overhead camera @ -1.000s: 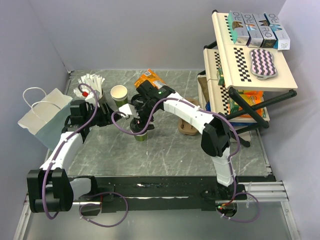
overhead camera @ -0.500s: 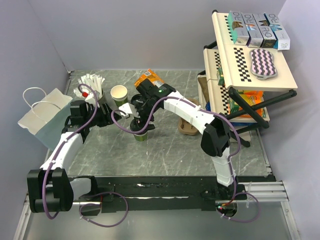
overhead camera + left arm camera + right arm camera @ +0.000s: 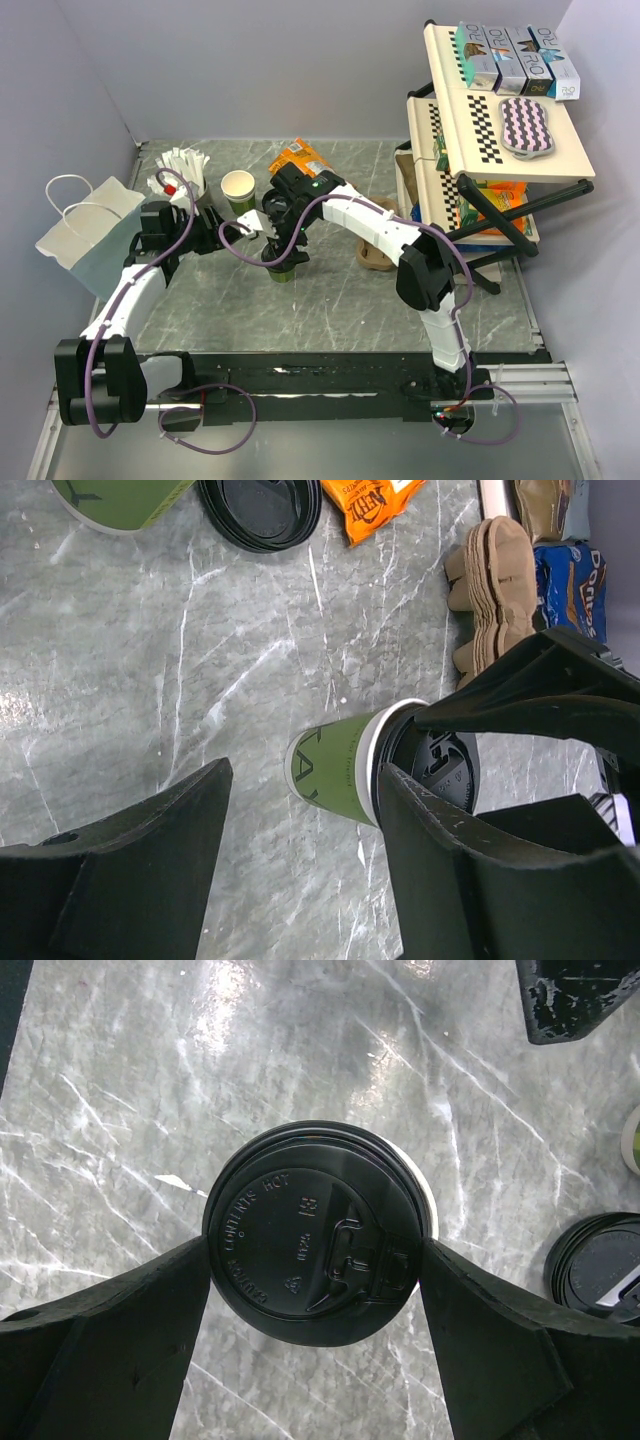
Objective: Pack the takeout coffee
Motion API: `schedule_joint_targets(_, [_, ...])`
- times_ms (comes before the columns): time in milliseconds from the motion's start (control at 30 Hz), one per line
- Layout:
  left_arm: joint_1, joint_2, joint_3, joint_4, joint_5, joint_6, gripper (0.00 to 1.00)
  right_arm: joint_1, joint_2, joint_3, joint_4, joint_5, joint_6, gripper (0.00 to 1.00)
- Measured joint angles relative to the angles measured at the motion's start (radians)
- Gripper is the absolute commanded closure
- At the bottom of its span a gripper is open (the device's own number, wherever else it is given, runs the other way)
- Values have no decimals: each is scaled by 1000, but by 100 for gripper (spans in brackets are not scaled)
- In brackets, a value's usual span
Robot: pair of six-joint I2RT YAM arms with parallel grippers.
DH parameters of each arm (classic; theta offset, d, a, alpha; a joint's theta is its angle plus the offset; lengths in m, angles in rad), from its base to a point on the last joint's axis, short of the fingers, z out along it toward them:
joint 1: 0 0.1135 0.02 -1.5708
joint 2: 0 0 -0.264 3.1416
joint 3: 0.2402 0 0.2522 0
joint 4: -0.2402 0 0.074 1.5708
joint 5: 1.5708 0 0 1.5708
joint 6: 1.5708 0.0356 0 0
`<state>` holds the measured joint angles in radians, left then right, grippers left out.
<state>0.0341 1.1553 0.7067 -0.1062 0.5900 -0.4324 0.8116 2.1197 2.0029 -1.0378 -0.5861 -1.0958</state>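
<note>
The takeout coffee [image 3: 283, 270] is a white-and-green paper cup with a black lid [image 3: 315, 1235], standing on the marble table. My right gripper [image 3: 282, 258] comes down from above with a finger pressed on each side of the lid [image 3: 315, 1250]. The cup's green band shows in the left wrist view [image 3: 335, 770]. My left gripper [image 3: 225, 240] is open and empty, a short way left of the cup, with its fingers [image 3: 150, 870] spread wide.
A lidless white-and-green cup [image 3: 238, 187] and a spare black lid [image 3: 260, 510] sit behind the coffee, with an orange snack bag [image 3: 300, 158]. A grey cup of white sticks [image 3: 180, 170] and a paper bag [image 3: 85, 235] are at left. Brown cardboard cup carriers and a rack [image 3: 500, 130] are at right.
The right arm's elbow has shifted slightly left. The cup and both grippers stay where they were.
</note>
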Motion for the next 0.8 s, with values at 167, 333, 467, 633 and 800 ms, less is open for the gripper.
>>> schedule_joint_targets(167, [0,0,0,5,1,0,34,0,8,13,3,1,6,12])
schedule_joint_targets(333, [2,0,-6,13,8,-1,34,0,12,26,3,4,7,12])
schedule_joint_targets(467, [2,0,-13,17,8,-3,33,0,13,28,3,6,8,12])
schedule_joint_targets(633, [2,0,-19,25,22,-7,32,0,18,28,3,14,10,11])
schedule_joint_targets(800, [2,0,-54,73,74,-46,30,0,30,47,0,14,23,11])
